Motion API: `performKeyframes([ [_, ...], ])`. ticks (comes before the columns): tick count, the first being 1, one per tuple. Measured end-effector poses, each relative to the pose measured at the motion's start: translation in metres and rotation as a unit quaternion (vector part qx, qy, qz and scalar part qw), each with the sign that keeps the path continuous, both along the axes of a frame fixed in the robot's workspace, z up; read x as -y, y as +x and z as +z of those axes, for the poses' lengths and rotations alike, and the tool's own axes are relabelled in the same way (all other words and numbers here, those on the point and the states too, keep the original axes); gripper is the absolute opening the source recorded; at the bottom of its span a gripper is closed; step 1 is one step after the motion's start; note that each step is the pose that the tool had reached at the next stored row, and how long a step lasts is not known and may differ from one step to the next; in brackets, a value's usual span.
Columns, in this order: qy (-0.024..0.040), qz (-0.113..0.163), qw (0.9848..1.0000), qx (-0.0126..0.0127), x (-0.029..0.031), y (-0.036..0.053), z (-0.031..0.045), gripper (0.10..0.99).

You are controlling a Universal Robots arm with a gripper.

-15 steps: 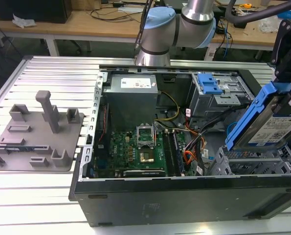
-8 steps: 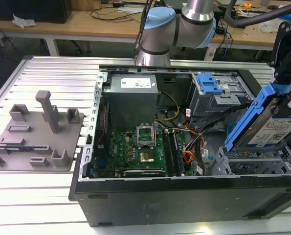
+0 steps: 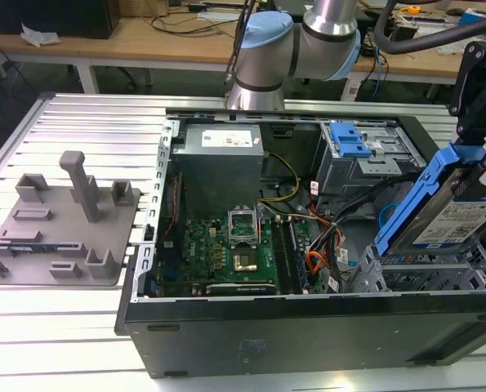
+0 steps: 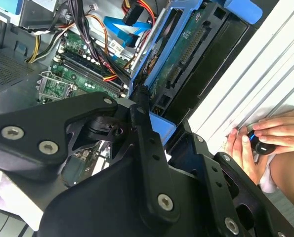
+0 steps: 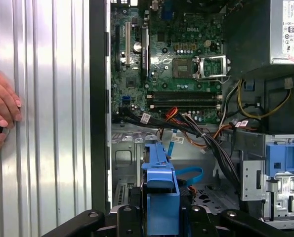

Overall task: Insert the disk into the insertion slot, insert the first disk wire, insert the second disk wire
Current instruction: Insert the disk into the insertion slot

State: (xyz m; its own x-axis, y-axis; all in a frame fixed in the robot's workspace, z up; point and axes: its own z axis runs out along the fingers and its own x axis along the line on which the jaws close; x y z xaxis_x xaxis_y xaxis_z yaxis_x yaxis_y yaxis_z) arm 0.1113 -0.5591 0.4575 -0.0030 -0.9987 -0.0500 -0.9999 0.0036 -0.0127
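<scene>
My gripper (image 3: 475, 167) is shut on the disk (image 3: 463, 224), a silver drive with a white label in a bright blue carrier. The disk hangs tilted over the computer case's corner at the exterior view's right. Just below it sits the insertion slot (image 3: 414, 273), a low grey perforated cage. In the first wrist view the blue carrier (image 5: 159, 195) stands between my dark fingers, above the cage floor (image 5: 206, 197). The first disk wire (image 5: 174, 112), red and orange strands, lies loose beside the cage. The second disk wire (image 5: 189, 173), thin and blue, loops inside the cage. The second wrist view shows the disk's underside (image 4: 186, 54).
A taller grey bay with a blue latch (image 3: 349, 143) stands behind the cage. The motherboard (image 3: 226, 253) and power supply (image 3: 222, 147) fill the case's other half. A grey fixture plate (image 3: 63, 220) lies on the slatted table. A person's hand (image 5: 1, 108) rests on the table beside the case.
</scene>
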Motion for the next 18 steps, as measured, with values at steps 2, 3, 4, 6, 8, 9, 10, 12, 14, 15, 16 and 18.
performKeyframes([
  [2,0.0,0.0,1.0,0.0,0.0003,-0.0001,-0.0013,0.365],
  [3,0.0,0.0,1.0,0.0,0.0003,-0.0001,-0.0017,0.365],
  [4,0.0,0.0,1.0,0.0,0.0003,-0.0001,-0.0021,0.365],
  [6,0.0001,0.0,1.0,0.0,0.0004,-0.0001,-0.0033,0.365],
  [8,0.0001,0.0,1.0,0.0,0.0004,-0.0001,-0.0049,0.365],
  [9,0.0,0.0,1.0,0.0,0.0004,-0.0001,-0.0057,0.365],
  [10,0.0,0.0,1.0,0.0,0.0004,-0.0001,-0.0068,0.365],
  [12,0.0,0.0,1.0,0.0,0.0004,-0.0001,-0.0085,0.365],
  [14,-0.0003,0.0,1.0,-0.0001,0.0005,-0.0002,-0.0102,0.365],
  [15,-0.0004,0.0,1.0,-0.0001,0.0005,-0.0002,-0.0115,0.365],
  [16,-0.0004,0.0,1.0,-0.0001,0.0005,-0.0003,-0.0125,0.365],
  [18,0.0003,0.0,1.0,0.0001,0.0006,-0.0001,-0.0152,0.365],
])
